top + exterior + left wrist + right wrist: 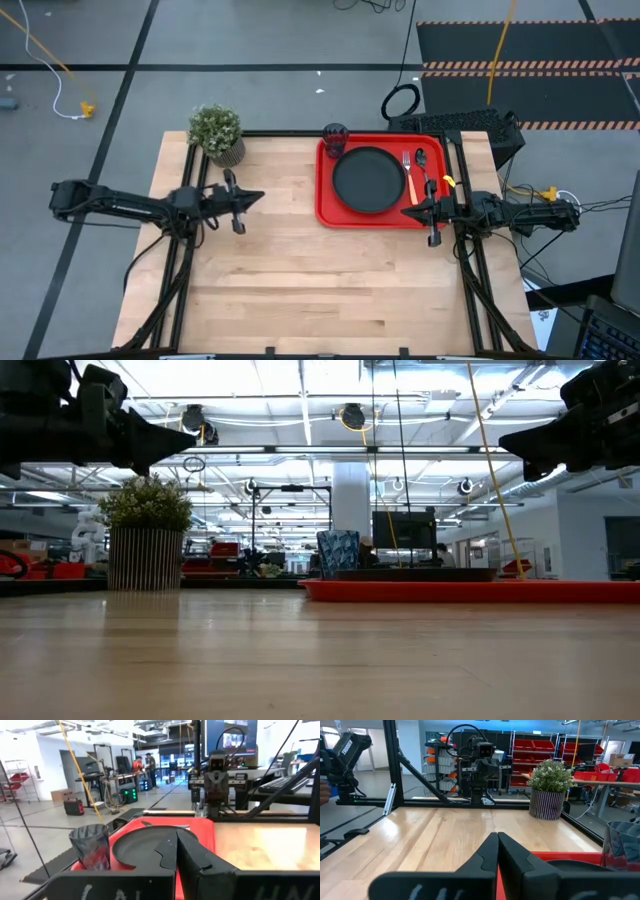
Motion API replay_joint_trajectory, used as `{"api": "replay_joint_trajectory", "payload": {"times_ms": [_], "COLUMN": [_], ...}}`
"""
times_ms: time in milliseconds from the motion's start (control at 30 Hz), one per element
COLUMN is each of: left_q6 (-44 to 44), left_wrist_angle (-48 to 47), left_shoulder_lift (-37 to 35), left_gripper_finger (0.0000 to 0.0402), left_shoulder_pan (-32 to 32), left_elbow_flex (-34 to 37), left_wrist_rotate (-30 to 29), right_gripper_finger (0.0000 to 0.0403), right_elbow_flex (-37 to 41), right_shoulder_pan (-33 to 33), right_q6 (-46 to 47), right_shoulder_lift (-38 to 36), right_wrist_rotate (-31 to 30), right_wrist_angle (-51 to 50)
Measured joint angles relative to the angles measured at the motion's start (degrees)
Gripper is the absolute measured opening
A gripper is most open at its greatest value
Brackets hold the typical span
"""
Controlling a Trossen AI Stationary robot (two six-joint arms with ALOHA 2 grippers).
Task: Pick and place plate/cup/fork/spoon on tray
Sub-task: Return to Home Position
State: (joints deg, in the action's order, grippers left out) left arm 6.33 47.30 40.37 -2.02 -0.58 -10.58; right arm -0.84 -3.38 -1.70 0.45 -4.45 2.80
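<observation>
The red tray lies at the table's far right. On it rest the black plate, the orange-handled fork and the spoon, both to the right of the plate. The dark cup stands upright at the tray's far left corner; it also shows in the left wrist view. My right gripper is shut and empty, raised above the tray's near right part. My left gripper is shut and empty, raised over the table left of the tray.
A potted green plant stands at the table's far left corner. Black frame rails run along the table's left and right sides. Bare wooden tabletop stretches from the arms to the near edge.
</observation>
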Motion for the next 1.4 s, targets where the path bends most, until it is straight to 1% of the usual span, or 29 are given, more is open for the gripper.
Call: {"api": "replay_joint_trajectory", "payload": {"times_ms": [267,400,600,833,1167,1300,1400], "left_q6": [-0.9,-1.1,-2.6,-2.6,-3.3,-0.5,2.5], "left_wrist_angle": [-8.3,-13.9,-21.2,-22.3,-24.0,-24.0,-24.5], "left_shoulder_lift": [-10.2,-15.1,-20.4,-22.2,-22.2,-22.2,-23.6], "left_gripper_finger": [0.0002,0.0001,0.0001,0.0001,0.0001,0.0,0.0], "left_shoulder_pan": [0.7,2.1,4.1,7.9,14.3,16.1,16.4], "left_elbow_flex": [0.0,0.0,0.0,0.0,0.0,0.0,0.0], "left_wrist_rotate": [0.3,3.4,3.5,3.4,-1.8,-3.4,-4.1], "right_gripper_finger": [0.0,0.0,0.0,0.0,0.0,0.0,0.0], "right_elbow_flex": [0.0,0.0,0.0,0.0,0.0,0.0,0.0], "right_shoulder_pan": [0.0,0.0,0.0,0.0,0.0,0.0,0.0], "right_q6": [0.0,0.0,0.0,0.0,0.0,0.0,0.0], "right_shoulder_lift": [0.0,0.0,0.0,0.0,0.0,0.0,0.0], "right_wrist_rotate": [0.0,0.0,0.0,0.0,0.0,0.0,0.0], "right_wrist_angle": [0.0,0.0,0.0,0.0,0.0,0.0,0.0]}}
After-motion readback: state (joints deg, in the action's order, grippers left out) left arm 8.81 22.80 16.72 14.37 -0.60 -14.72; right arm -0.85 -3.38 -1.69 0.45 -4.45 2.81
